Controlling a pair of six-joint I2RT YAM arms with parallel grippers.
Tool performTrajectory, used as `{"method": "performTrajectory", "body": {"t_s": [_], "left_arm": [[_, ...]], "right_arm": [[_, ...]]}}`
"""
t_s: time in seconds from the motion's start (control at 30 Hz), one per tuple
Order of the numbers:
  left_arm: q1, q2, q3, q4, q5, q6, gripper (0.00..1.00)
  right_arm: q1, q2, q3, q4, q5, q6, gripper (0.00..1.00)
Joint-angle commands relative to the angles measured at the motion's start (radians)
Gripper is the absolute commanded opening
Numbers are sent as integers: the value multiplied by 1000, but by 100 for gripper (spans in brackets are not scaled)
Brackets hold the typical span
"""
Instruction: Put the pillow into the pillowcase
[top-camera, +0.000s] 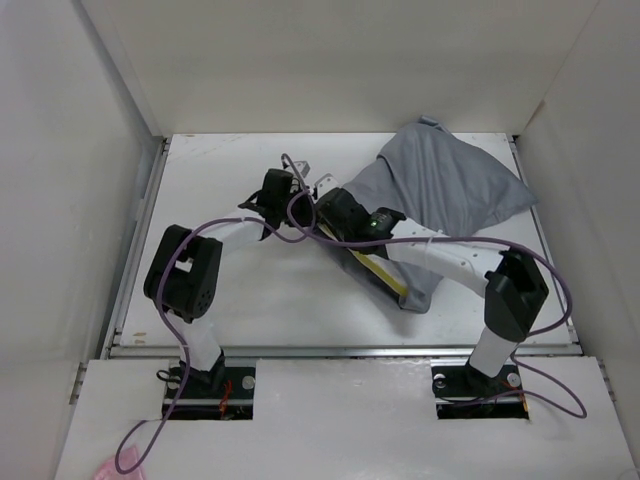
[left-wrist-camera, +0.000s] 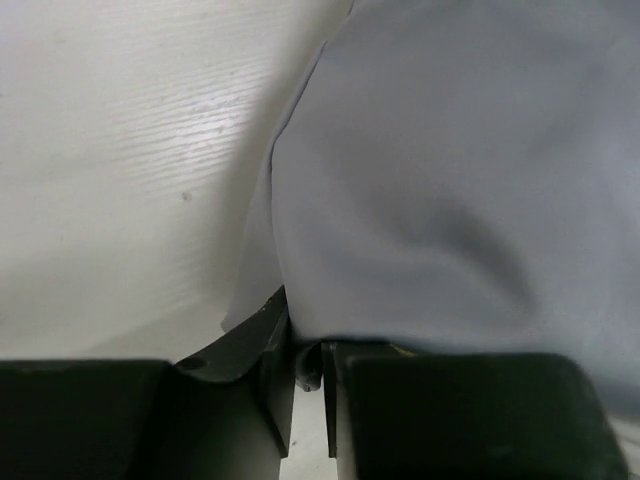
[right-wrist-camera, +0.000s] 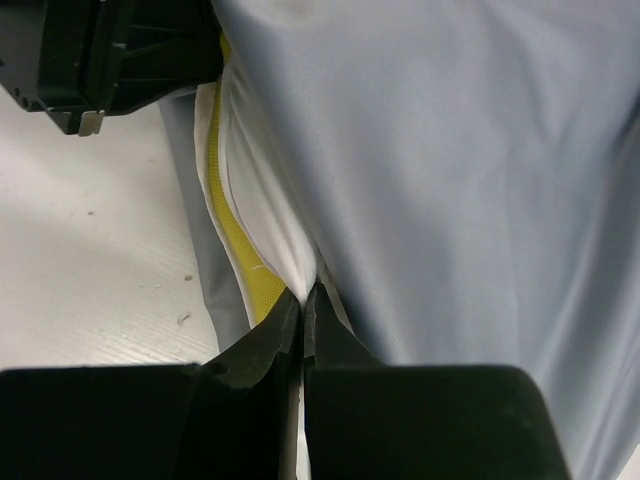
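1 pillowcase (top-camera: 440, 185) — long axis diagonal, mouth toward near-left, pillow (right-wrist-camera: 262, 215) inside.

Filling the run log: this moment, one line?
pillow partly in pillowcase; left gripper jaws shut on pillowcase; right gripper jaws shut on pillow

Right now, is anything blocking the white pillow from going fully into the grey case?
Nothing visible blocks it. Only the yellow-edged end of the pillow shows at the pillowcase mouth, by the shut right gripper.

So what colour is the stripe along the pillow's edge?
The band is yellow, clearest in right wrist view.
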Motion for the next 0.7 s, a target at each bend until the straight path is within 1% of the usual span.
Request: {"method": "performTrajectory", "body": {"t_s": [0.0,0.07,0.1,0.13,0.17,0.23,0.27,0.33,0.53,0.57,0.67], "left_arm": [[23,70,47,-59,-129,59,7],[23,40,26,-68,-129,72,11],[13,20,4,-68,-146,72,17],[13,-21,-17,-57,-159,72,45],[13,-40,-52,-57,-168,72,51],[13,-83,-86,-42,-177,81,60],[13,-83,-102,-22,-177,81,63],[13,-83,-114,-11,-151,90,63],[-30,-65,-54,10,-33,104,64],[-30,-74,-54,10,2,104,66],[-50,-109,-73,50,44,113,70]], "right_arm": [[16,-104,109,-23,57,3,0],[-25,-115,123,-45,77,3,0],[-39,-145,123,-45,77,3,0],[-53,-157,123,-45,53,3,0],[-65,-168,114,-45,15,3,0],[-77,-199,114,-45,-15,-8,0],[-77,-199,105,-45,-24,-8,0],[-77,-210,105,-45,-50,-8,0],[-77,-208,96,-56,-61,-8,0],[-77,-199,96,-56,-61,-8,0],[-77,-190,96,-56,-61,-8,0]]}}
